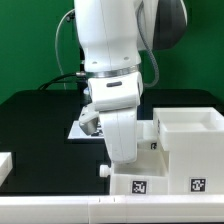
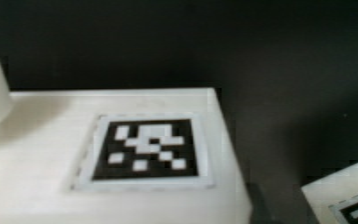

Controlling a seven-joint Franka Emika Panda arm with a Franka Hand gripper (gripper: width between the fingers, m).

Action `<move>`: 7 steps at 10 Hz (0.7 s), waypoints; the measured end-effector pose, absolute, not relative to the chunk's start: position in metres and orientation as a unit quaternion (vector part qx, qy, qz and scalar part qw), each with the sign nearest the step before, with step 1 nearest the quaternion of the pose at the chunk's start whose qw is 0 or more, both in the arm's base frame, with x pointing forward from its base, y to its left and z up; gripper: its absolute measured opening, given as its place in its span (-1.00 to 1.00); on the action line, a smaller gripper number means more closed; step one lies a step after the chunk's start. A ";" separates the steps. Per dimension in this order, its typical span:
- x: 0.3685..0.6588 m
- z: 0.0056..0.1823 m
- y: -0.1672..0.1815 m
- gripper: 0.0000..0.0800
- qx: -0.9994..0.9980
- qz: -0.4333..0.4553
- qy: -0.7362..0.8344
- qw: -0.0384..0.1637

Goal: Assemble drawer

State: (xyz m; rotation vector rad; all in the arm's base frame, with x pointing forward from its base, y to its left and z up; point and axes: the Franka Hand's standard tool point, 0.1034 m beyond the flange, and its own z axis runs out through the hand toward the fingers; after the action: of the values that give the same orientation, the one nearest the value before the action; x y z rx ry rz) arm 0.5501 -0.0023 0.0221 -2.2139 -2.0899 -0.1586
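The white drawer housing (image 1: 188, 138) stands at the exterior view's right, its open side facing up. A white knobbed tray (image 1: 132, 181) lies against its left side, with a tag (image 1: 140, 185) on the front and its knob (image 1: 103, 171) pointing to the exterior view's left. My gripper (image 1: 124, 150) hangs low over this tray, and the hand hides the fingers. The wrist view shows a white tagged face (image 2: 149, 148) very close and blurred, with no fingers visible. Another white part (image 1: 5, 165) sits at the left edge.
The marker board (image 1: 84, 126) lies on the black table behind the arm. A white rail (image 1: 60, 208) runs along the front edge. Another tag's corner (image 2: 345, 195) shows at the wrist view's edge. A green wall stands behind.
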 end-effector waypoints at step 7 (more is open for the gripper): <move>0.548 0.021 -0.006 -0.90 -0.729 -0.050 -0.681 0.048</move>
State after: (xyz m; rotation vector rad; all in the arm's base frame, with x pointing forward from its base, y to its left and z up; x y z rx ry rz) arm 0.5483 -0.0063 0.0206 -2.2237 -2.0753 -0.1535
